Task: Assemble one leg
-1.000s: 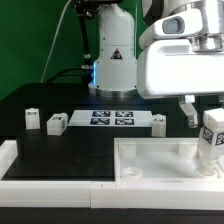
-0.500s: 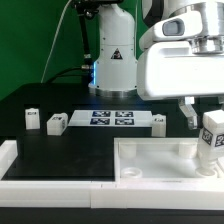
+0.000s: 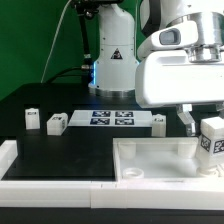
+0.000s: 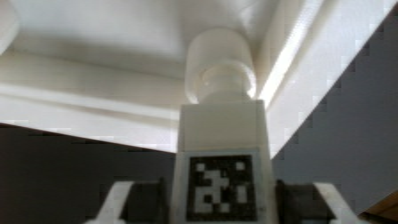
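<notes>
The tool (image 4: 222,204) is clamped on the leg (image 3: 212,142), with its two fingers (image 4: 125,205) flanking the block beside the marker face. The leg hangs upright at the exterior view's right, over the near right corner of the white panel (image 3: 150,143), which lies at the near edge of the black surface (image 3: 70,145). The main risk, as I judge it, is misalignment. The wrist view shows the leg's rounded tip aimed into the panel's corner, close to the raised rim. If it comes down slightly off the hole, it could land on the rim or the panel floor, jam, cock sideways in the grip, or shove the panel across the surface. The hole itself can be made out only in part, in the wrist view: the tip covers the rest, and white on white washes out the edges. In the exterior view the held block hides most of one finger, and the frame's right edge cuts the leg. Whether the tip touches the panel or is just above it cannot be told. The wrist view crops the fingertips, so the exact contact is inferred. Spare legs (image 3: 55,123) and the marker board (image 3: 112,119) lie well apart, farther back toward the exterior view's left.
</notes>
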`<state>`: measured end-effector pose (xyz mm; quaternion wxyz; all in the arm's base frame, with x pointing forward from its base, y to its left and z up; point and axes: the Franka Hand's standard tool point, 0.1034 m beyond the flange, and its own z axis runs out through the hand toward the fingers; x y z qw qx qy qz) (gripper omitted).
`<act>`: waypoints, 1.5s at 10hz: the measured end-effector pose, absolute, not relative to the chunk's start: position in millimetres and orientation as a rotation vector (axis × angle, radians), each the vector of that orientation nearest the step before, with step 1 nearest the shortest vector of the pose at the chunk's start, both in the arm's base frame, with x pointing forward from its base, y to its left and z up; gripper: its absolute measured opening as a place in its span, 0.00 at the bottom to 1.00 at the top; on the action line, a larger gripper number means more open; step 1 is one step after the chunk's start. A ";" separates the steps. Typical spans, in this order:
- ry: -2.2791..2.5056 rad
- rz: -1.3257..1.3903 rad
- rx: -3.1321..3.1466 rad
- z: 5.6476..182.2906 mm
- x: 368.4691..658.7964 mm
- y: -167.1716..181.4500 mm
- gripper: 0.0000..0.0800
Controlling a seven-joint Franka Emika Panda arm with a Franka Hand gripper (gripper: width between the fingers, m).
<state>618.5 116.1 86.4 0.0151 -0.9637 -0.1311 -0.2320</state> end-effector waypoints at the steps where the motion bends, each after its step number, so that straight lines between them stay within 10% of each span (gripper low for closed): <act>1: -0.407 -0.725 -2.998 85.3 618.2 115.9 0.37; 9: -0.405 -0.783 -2.983 64.5 611.3 113.9 0.36; 11: -0.406 -0.783 -2.983 64.5 611.3 113.9 0.73; 15: -0.411 -0.784 -2.982 64.8 611.5 113.9 0.81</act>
